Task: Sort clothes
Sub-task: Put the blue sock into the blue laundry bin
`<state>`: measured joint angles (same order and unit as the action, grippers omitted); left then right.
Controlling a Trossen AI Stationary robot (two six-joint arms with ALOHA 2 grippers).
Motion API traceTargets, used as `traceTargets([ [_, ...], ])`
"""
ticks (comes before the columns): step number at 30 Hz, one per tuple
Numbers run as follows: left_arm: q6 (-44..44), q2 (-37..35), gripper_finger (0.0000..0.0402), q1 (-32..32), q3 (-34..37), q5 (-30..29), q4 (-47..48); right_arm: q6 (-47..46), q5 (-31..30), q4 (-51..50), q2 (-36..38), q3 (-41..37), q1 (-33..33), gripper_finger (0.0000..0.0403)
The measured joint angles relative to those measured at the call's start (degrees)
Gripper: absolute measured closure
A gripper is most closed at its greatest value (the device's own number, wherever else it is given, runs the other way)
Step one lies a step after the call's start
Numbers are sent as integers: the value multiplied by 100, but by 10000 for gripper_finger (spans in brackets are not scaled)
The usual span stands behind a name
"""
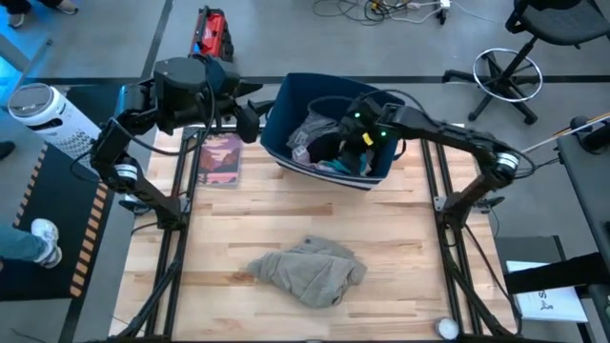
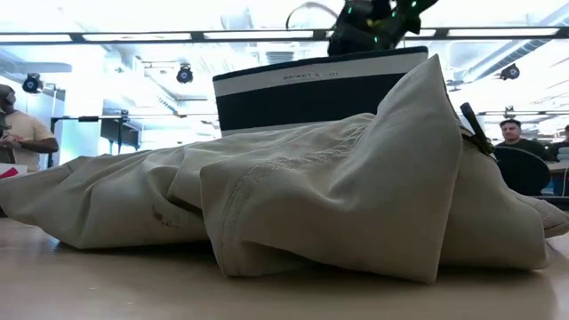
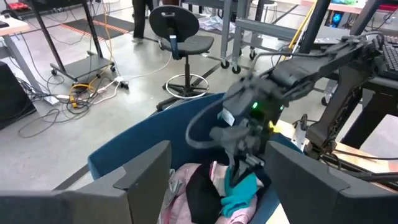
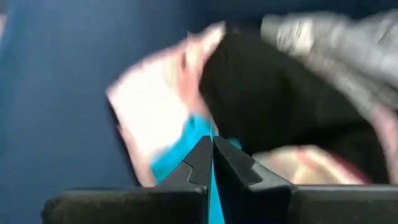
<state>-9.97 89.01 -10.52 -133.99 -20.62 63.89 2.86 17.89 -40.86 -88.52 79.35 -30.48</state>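
A navy bin [image 1: 286, 100] at the table's far middle holds a pile of clothes: black [image 1: 324, 148], pale pink [image 3: 180, 193] and teal [image 3: 241, 191]. My right gripper [image 1: 360, 143] reaches down into the bin from the right and is shut on the teal garment [image 4: 186, 146]. My left gripper [image 1: 250, 119] is open and empty, level, just left of the bin; its fingers [image 3: 149, 171] frame the bin in the left wrist view. A grey-beige garment [image 1: 310, 270] lies crumpled on the table's near middle, and it also fills the low view [image 2: 293, 196]. My right gripper pinches a fold of the teal garment [image 4: 210, 138] between its two fingertips, coming from above and pointing down into the bin. The teal cloth hangs bunched below the fingers [image 3: 239, 165], its lower part still among the pink and black clothes.
A flat pink-covered book [image 1: 221, 157] lies on the table left of the bin. Bare wood lies between the bin and the grey-beige garment. Office chairs and cables stand on the floor beyond the table. People show in the room behind, in the low view [image 2: 22, 133].
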Motion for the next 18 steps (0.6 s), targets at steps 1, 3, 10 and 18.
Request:
traceTargets([
  [1,1,9,152,0,0,0,-1,-61,-45,166,25,0,-2,403],
  [3,4,20,154,0,6,0,3,-167,-203,504,23,0,-14,403],
  [10,-41,24,167,11,50,2,-1,-38,-337,992,-652,2,-57,403],
  [18,-123,24,172,50,59,11,3,-166,-335,689,-1619,2,-66,403],
])
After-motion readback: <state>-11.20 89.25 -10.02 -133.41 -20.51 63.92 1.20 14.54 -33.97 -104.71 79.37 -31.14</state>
